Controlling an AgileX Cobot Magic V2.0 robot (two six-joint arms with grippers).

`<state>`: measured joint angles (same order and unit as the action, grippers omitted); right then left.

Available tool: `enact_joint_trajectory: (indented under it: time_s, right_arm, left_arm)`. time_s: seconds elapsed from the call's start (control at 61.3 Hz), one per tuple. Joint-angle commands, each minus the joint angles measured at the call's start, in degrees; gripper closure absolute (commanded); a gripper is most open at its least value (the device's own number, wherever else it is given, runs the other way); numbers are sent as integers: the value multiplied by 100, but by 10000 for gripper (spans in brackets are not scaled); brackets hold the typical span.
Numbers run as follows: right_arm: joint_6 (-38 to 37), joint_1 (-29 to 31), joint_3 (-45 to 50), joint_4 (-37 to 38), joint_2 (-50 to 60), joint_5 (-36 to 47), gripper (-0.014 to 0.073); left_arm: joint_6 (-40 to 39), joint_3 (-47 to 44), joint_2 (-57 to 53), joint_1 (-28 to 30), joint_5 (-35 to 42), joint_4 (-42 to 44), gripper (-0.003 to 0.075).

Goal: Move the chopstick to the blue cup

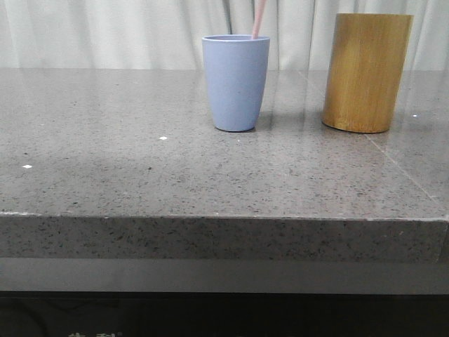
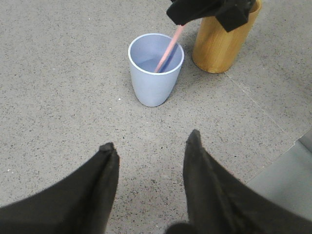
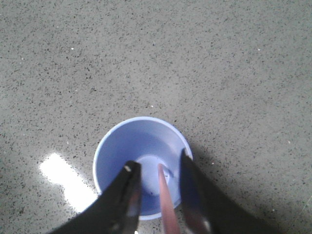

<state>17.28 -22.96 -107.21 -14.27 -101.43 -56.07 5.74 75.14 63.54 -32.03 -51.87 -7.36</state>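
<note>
Here the thin pale pink chopstick (image 2: 168, 48) leans inside the matte pale blue tapered cup (image 1: 236, 83) on the speckled grey stone table (image 1: 140, 175), beside a taller yellow-brown bamboo cylinder (image 1: 366, 70). The right gripper (image 3: 157, 178) hangs directly above the cup, jaws spread either side of the chopstick without touching it. In its wrist view the left gripper (image 2: 151, 146) hovers open, well apart.

The blue cup (image 1: 236, 83) stands upright on the counter (image 1: 140, 175), near the middle and toward the back. The bamboo holder (image 1: 366, 71) stands on the counter too, to the right of the cup, close by but not touching it. The chopstick (image 1: 258, 19) is in the cup. Its low end rests on the cup's bottom (image 3: 163, 181) and it leans up and out over the rim. The right claw (image 3: 158, 187) is right above the cup, with the chopstick between its fingers. The left claw (image 2: 151, 144) is over the counter in front of the cup, well apart from it.
</note>
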Motion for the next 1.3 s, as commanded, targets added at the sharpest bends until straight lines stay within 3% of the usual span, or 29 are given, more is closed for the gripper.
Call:
enact_joint_trajectory:
  time_s: [0.0, 0.212, 0.359, 0.685, 0.832, 0.979, 1.288]
  right_arm:
    - [60, -11, -197, -38, 314, 241, 220]
    - [-7, 68, -687, 175, 814, -759, 209]
    - [-466, 384, -445, 150, 1533, -1360, 209]
    - [-654, 1855, 1988, 30, 3832, -839, 209]
    - [-494, 1880, 3337, 57, 4991, -79, 209]
    - [-261, 1856, 4447, -84, 5986, 176, 209]
    - [-248, 1699, 5335, -244, 6978, 203, 209]
  left_arm:
    - [-19, 153, -98, -9, 404, -52, 408]
    - [-19, 153, -98, -9, 393, -52, 408]
    - [-19, 153, -98, -9, 393, -52, 408]
    - [-19, 153, -98, -9, 393, -52, 408]
    - [-19, 153, -98, -9, 433, -52, 408]
    - [-19, 153, -98, -9, 433, -52, 408]
    - [-19, 153, -98, -9, 433, -52, 408]
